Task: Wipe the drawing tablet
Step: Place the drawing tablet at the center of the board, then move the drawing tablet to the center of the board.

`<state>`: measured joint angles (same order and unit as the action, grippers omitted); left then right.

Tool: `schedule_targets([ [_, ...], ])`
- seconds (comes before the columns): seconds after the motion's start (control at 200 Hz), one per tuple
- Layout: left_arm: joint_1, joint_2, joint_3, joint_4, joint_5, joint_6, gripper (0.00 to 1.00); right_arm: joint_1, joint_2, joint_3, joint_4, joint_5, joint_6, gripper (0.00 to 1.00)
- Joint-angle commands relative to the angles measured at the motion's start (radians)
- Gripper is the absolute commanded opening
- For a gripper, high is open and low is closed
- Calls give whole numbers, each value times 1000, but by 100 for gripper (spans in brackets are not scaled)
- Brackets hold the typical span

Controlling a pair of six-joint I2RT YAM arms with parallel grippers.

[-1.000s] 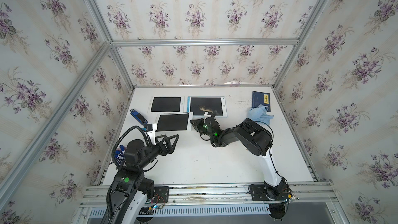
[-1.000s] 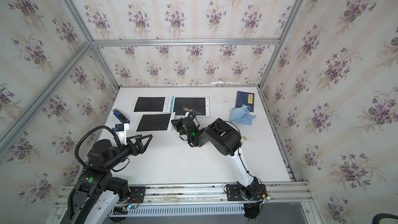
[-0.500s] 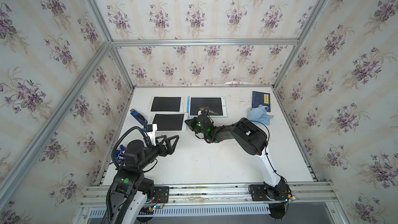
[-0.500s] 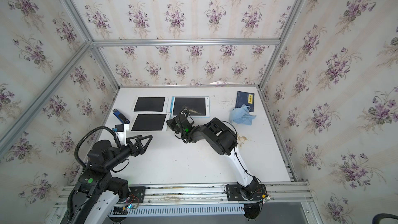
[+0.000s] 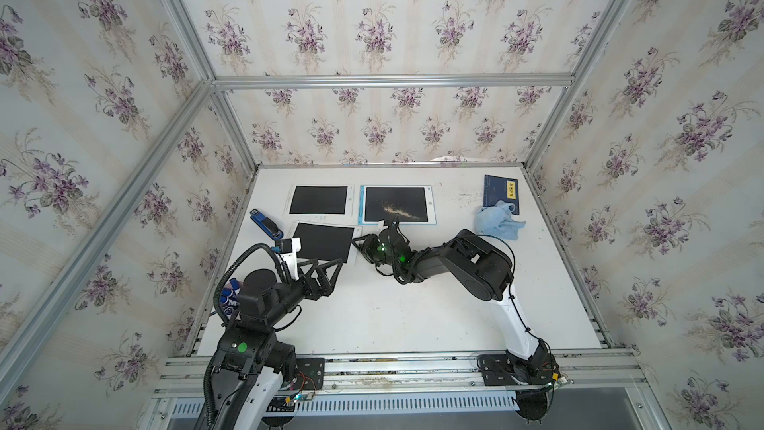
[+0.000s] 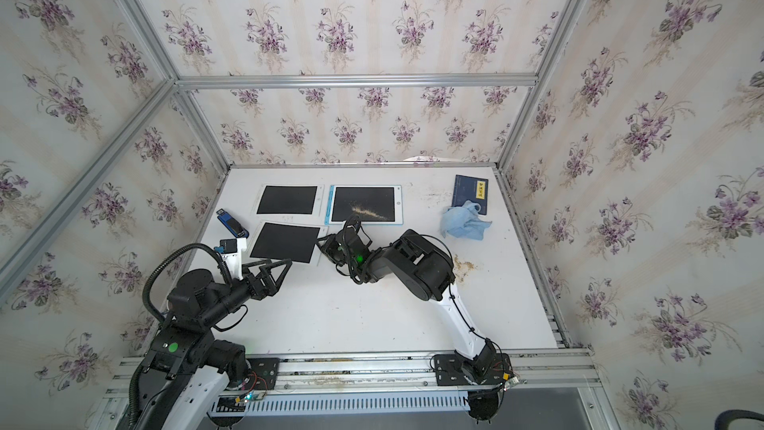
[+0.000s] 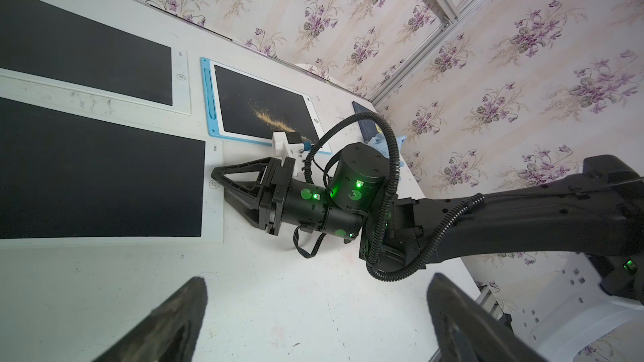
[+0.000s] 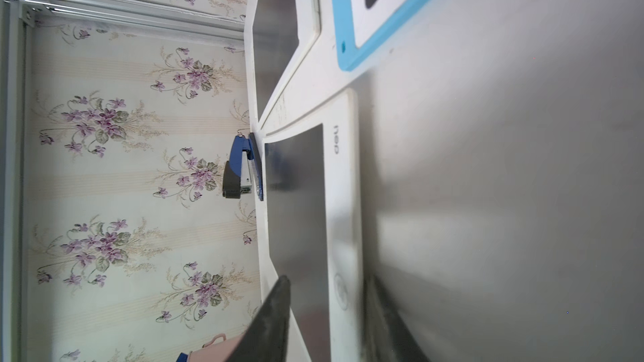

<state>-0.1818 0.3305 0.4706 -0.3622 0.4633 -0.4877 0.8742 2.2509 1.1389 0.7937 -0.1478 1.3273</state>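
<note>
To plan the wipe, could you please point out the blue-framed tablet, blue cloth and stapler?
blue-framed tablet [image 5: 395,202]: in a top view, screen centre.
blue cloth [image 5: 498,221]: in a top view, crumpled middle.
stapler [image 5: 266,224]: in a top view, blue top.

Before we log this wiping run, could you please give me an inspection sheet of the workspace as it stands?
Surface: white table; brownish stain beside the right arm.
Job's things: blue-framed tablet with tan powder on its screen; blue cloth crumpled, apart from it, overlapping a dark booklet.
Clutter: far white tablet, near white tablet, blue stapler.
Grippers: left gripper jaws wide, empty; right gripper jaws parted at the near white tablet's edge, holding nothing.
Cables: black conduit looped at each wrist.
Surroundings: floral walls, aluminium frame.
</note>
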Motion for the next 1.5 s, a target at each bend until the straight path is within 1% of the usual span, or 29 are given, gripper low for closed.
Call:
schedule_targets([
  [0.0,0,5,-1,13,-9,5,100,3,-11,-14,-181,4,-16,58],
  [0.08,1,14,-7,24,-7,-5,100,3,-31,-16,-217,11,-36,61],
  [0.1,1,15,-7,26,-7,-7,100,3,-38,-15,-233,14,-41,64],
  [0.2,0,34,-15,47,-2,-24,100,2,-85,19,-417,50,-113,69],
  [0.23,0,41,-16,52,1,-30,100,2,-103,35,-487,71,-144,70],
  [0.305,0,65,-19,69,1,-42,100,-1,-155,59,-621,130,-218,74],
  [0.36,-1,88,-25,87,2,-54,100,-14,-208,43,-684,160,-260,75],
  [0.37,-1,94,-26,93,3,-55,100,-18,-220,40,-691,166,-267,76],
  [0.43,-1,134,-32,128,11,-67,100,-44,-294,-12,-710,191,-305,77],
  [0.535,-4,260,-39,235,54,-75,100,-144,-433,-117,-711,198,-364,76],
  [0.6,-11,376,-21,301,69,-79,100,-238,-500,-165,-710,185,-407,74],
  [0.654,-25,499,12,356,79,-76,100,-319,-523,-169,-723,158,-449,74],
  [0.669,-31,537,23,370,84,-74,100,-364,-524,-160,-731,149,-467,74],
  [0.729,-56,694,89,414,94,-63,100,-444,-486,-93,-796,110,-539,74],
  [0.799,-88,881,207,403,74,-52,99,-500,-418,6,-882,103,-604,74],
  [0.904,-107,1130,388,358,15,-20,98,-540,-344,104,-923,123,-645,74],
  [0.984,-110,1263,511,306,-66,5,98,-554,-288,175,-942,154,-661,74],
  [1.049,-107,1363,607,258,-99,24,98,-569,-230,249,-973,154,-671,74],
  [1.189,-101,1517,769,205,-100,35,98,-607,-120,390,-1013,122,-680,73],
  [1.214,-98,1535,790,200,-133,37,99,-611,-107,408,-1016,114,-680,73],
  [1.309,-82,1605,865,189,-147,38,100,-618,-59,478,-1033,93,-684,72],
  [1.434,-55,1708,977,153,-111,41,100,-619,-19,522,-1034,59,-672,72],
  [1.449,-54,1719,988,153,-82,43,100,-619,-19,522,-1031,55,-670,72],
  [1.494,-49,1754,1029,141,-60,45,100,-619,-12,525,-1021,48,-667,72],
])
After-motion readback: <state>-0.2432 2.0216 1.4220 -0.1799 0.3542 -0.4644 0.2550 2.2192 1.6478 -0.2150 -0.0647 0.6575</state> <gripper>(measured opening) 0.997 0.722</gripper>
